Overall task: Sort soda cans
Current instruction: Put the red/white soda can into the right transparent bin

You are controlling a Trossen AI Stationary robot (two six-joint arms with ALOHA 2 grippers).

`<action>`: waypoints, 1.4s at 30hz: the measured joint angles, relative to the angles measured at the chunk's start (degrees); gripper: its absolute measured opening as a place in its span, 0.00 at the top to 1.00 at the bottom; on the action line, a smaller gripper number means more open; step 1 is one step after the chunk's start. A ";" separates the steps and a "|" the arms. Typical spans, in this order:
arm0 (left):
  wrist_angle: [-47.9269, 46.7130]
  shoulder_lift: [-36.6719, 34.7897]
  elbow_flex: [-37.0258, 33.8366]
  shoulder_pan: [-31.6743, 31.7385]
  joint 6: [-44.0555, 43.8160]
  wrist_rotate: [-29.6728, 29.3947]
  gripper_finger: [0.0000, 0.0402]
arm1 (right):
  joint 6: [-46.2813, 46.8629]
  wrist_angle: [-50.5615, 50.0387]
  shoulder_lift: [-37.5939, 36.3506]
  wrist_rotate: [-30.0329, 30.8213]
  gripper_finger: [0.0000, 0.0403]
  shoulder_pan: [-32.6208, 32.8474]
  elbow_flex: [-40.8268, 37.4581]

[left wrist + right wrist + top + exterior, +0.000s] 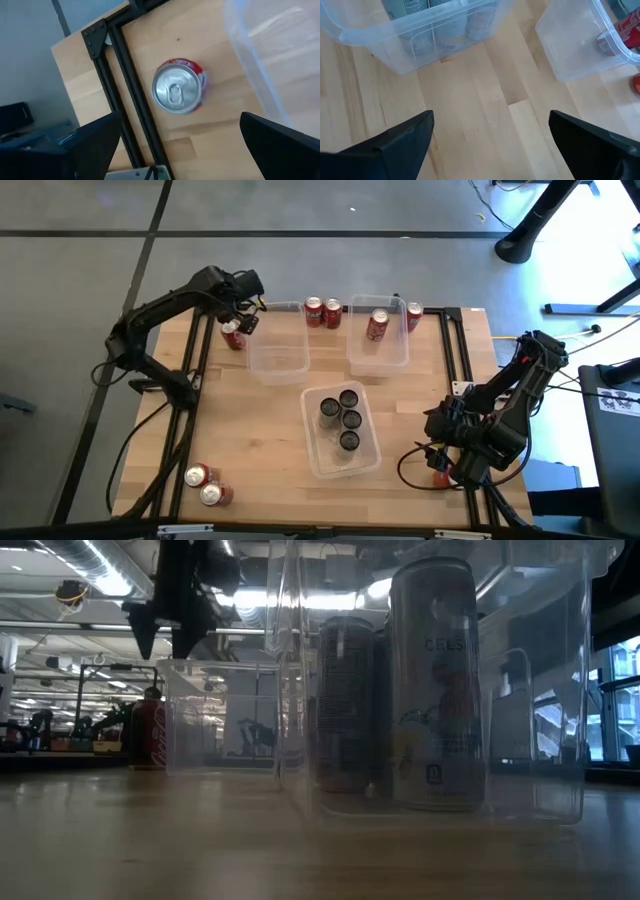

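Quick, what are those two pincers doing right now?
Left pincer: open, empty, hovering over an upright red soda can with a silver top.
Right pincer: open, empty, above bare wood.

Four dark soda cans [341, 418] stand upright together in the near centre, inside a clear bin. One red can [377, 326] stands upright in the far right bin, with another red can [414, 316] just beside that bin's right wall. Two red cans [323, 312] stand side by side at the far centre. A red can [234, 334] with a silver top stands upright at the far left. Two red cans [207, 485] sit at the near left corner.
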 joint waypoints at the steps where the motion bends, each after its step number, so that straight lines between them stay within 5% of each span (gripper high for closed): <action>1: 1.20 0.00 -0.94 0.86 0.57 0.39 0.03 | 0.00 0.00 0.00 0.02 0.03 0.00 0.00; 20: 17.48 0.01 -15.45 11.08 8.34 10.66 0.03 | -0.02 -0.02 -0.01 1.46 0.03 0.00 0.00; 42: 24.18 0.15 -20.62 12.80 10.65 10.34 0.03 | 0.00 -0.13 -0.01 1.48 0.03 0.00 0.00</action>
